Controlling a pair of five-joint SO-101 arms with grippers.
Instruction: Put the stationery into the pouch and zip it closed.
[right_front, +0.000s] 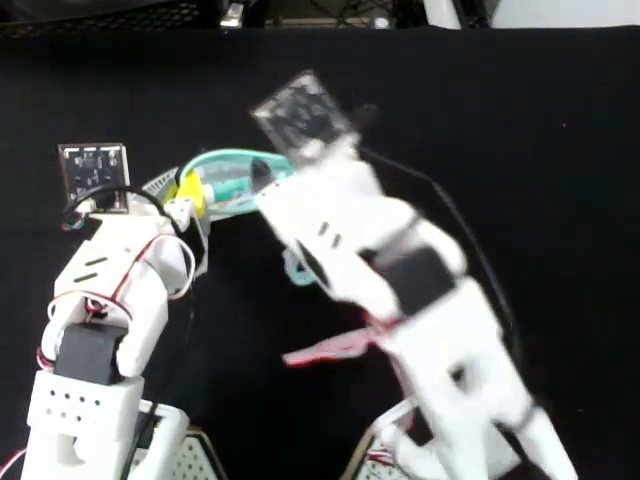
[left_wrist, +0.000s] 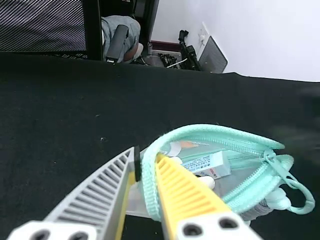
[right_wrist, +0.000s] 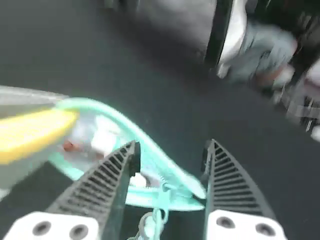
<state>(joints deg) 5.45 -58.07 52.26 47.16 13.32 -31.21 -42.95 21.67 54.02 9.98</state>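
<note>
In the high view, a black cloth-covered desk (right_front: 560, 150) carries a mint-green zip pouch of clear plastic (right_front: 228, 178) at far left-centre. The left hand (right_front: 188, 200) is at its left end and the right arm (right_front: 400, 270) at its right.

In the left wrist view, a white wall (left_wrist: 260, 35) rises beyond the desk. The left hand pinches the pouch's open rim, and a white labelled stationery piece (left_wrist: 205, 165) lies inside.

In the right wrist view, the right hand (right_wrist: 172, 150) is spread apart, its fingers on either side of the zipper end.

White arm shells (right_front: 330, 210), black servo blocks (right_front: 92, 352), red-white wiring (right_front: 125, 285), ribbed grey and yellow pincer fingers (left_wrist: 185, 195)
</note>
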